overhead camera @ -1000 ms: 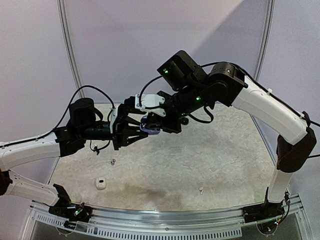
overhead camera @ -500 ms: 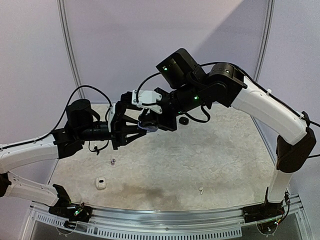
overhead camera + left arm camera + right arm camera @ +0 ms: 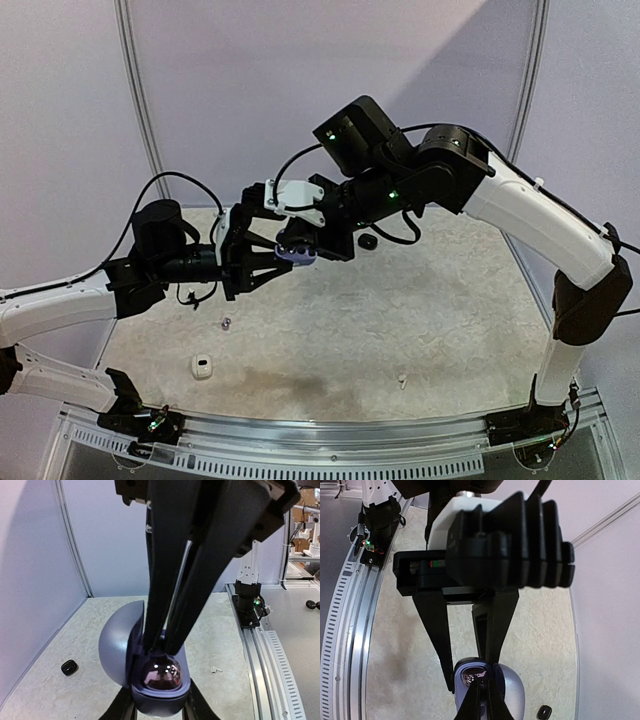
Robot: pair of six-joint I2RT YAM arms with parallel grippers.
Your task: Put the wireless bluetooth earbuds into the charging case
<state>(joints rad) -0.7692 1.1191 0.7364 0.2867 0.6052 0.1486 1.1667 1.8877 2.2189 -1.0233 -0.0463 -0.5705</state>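
My left gripper [image 3: 290, 254] is shut on an open blue-purple charging case [image 3: 299, 252], held in the air above the table. In the left wrist view the case's base [image 3: 160, 692] sits between my left fingers [image 3: 199, 707], with its lid [image 3: 114, 650] swung open to the left and a dark glossy inside. My right gripper [image 3: 303, 238] comes from above, its fingers closed to a narrow V with the tips inside the case [image 3: 470, 676]. I cannot see whether a bud is between the tips. A white earbud [image 3: 401, 380] and a small silvery bud [image 3: 226, 323] lie on the table.
A small white case [image 3: 202, 367] lies near the front left. A black pebble-like case [image 3: 367, 241] lies at the back, also seen in the left wrist view [image 3: 69, 667] and right wrist view [image 3: 544, 712]. A metal rail [image 3: 330, 440] runs along the near edge.
Both grippers, with the case between them, have barely moved. The black case at the back has come into view behind the right gripper.
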